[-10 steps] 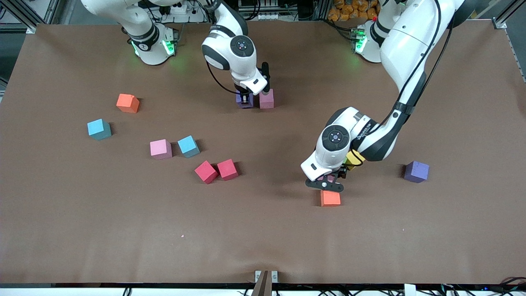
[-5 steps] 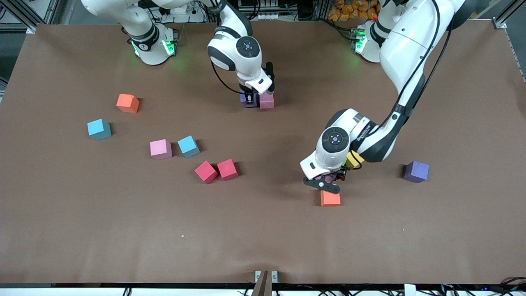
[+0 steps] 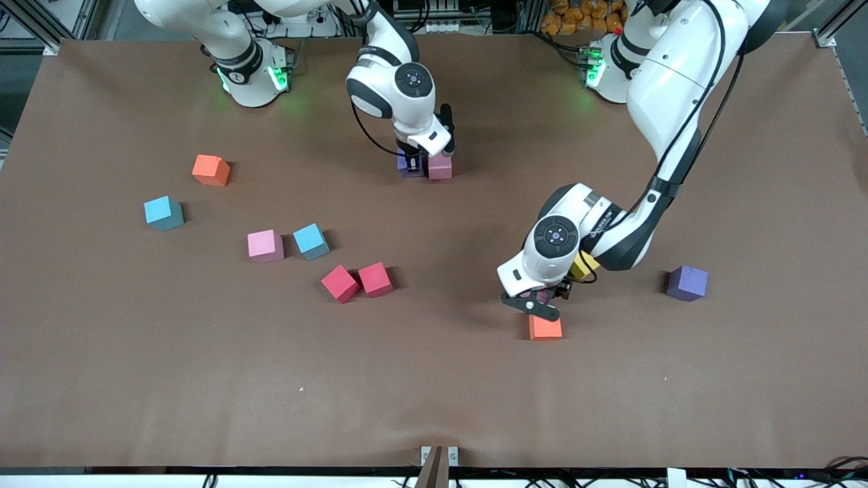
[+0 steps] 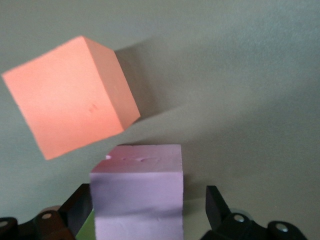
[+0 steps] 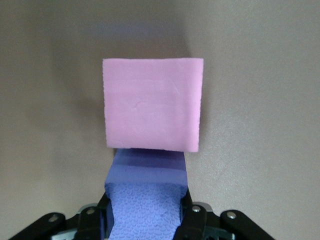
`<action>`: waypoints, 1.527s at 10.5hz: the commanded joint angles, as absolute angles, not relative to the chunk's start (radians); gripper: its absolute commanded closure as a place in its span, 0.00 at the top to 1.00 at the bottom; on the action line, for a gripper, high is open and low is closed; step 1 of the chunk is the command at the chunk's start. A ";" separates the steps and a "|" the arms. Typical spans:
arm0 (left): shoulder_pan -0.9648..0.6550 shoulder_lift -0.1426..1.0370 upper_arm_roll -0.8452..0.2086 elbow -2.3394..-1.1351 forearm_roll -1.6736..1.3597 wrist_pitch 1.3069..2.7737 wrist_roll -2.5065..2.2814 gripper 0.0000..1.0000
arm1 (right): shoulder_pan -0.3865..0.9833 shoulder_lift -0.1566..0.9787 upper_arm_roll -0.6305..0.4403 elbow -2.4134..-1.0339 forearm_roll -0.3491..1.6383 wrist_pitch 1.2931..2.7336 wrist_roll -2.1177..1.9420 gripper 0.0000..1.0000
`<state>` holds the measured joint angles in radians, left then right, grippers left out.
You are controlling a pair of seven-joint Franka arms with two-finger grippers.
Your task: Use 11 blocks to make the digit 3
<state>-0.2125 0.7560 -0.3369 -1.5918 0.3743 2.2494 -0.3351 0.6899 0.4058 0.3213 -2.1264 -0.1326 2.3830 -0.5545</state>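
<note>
- Right gripper [image 3: 411, 163]: jaws clamped on a purple matte foam cube [image 5: 146, 195], low over the table [image 3: 434, 393] near the robots' bases. A pink matte foam cube [image 5: 153, 104] stands just ahead of the fingertips, its face against or all but against the purple one; from the front camera the two sit side by side [image 3: 440, 165].
- Left gripper [image 3: 540, 298]: jaws spread wide, with a pale pink foam cube [image 4: 137, 197] between them. One finger [image 4: 80, 207] looks close against the cube and the other finger [image 4: 216, 207] stands apart, so no grip is judged yet. An orange foam cube [image 4: 70, 95] lies just ahead of the fingertips, turned at an angle to the pink one, apparently not touching.
- Digit 3: barely begun; only the purple and pink pair reads as part of it.
- Yellow foam cube [image 3: 584, 265]: partly hidden under the left arm.
- Loose stock: second orange cube [image 3: 211, 170], two light blue cubes [image 3: 163, 213], another pink cube [image 3: 265, 245], two red cubes [image 3: 357, 281] and a second purple cube [image 3: 687, 282].
- Handling advice, right: seat the purple cube flat and flush, edges level with the pink neighbour, then release and lift straight up.
- Handling advice, left: centre the jaws before closing; avoid nudging the orange cube.
</note>
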 commanded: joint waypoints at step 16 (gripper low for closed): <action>-0.187 0.350 -0.376 -1.928 0.163 2.174 -0.414 0.37 | 0.730 0.399 0.275 -2.074 -0.155 2.343 -0.535 1.00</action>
